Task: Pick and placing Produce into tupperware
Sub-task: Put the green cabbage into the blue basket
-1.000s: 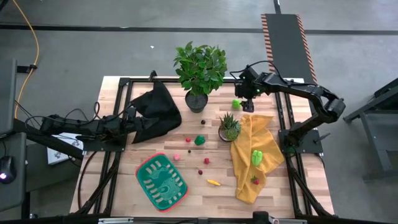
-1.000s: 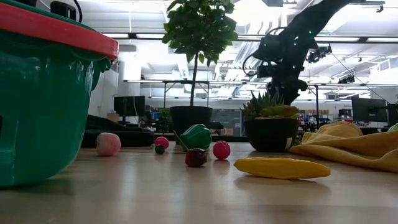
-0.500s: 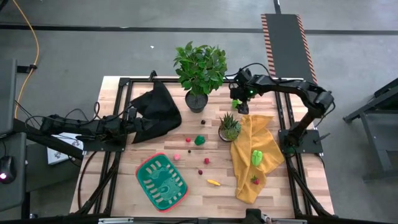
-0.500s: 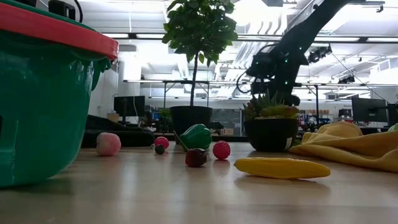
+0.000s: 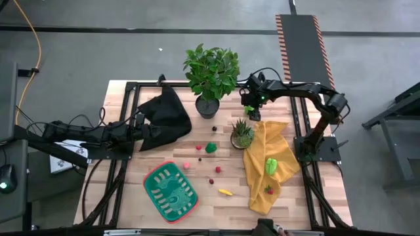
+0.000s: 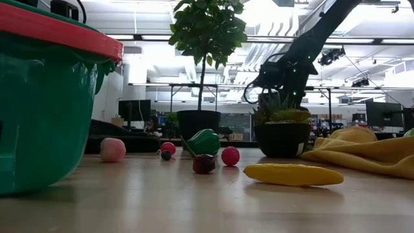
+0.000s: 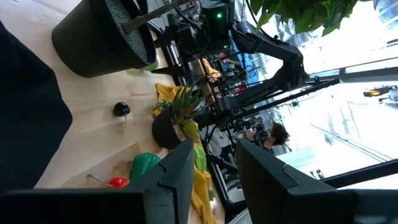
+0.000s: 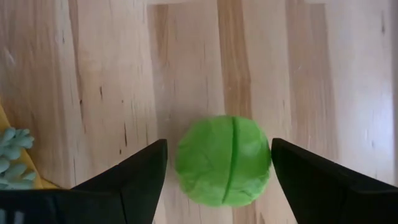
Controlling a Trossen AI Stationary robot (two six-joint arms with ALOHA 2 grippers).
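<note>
Right arm is stretched out across the far side of the desk (image 5: 210, 203), elbow bent back, with the right end effector (image 8: 219, 163) pointing down, fingers spread wide apart on either side of a round green produce piece (image 8: 222, 160) sitting on the wood directly below it, nothing gripped. The tupperware (image 5: 170, 191) is well away, toward the near edge. Left end effector (image 7: 211, 167) hovers high by the black cloth (image 5: 164, 115), fingers slightly apart and holding nothing.
</note>
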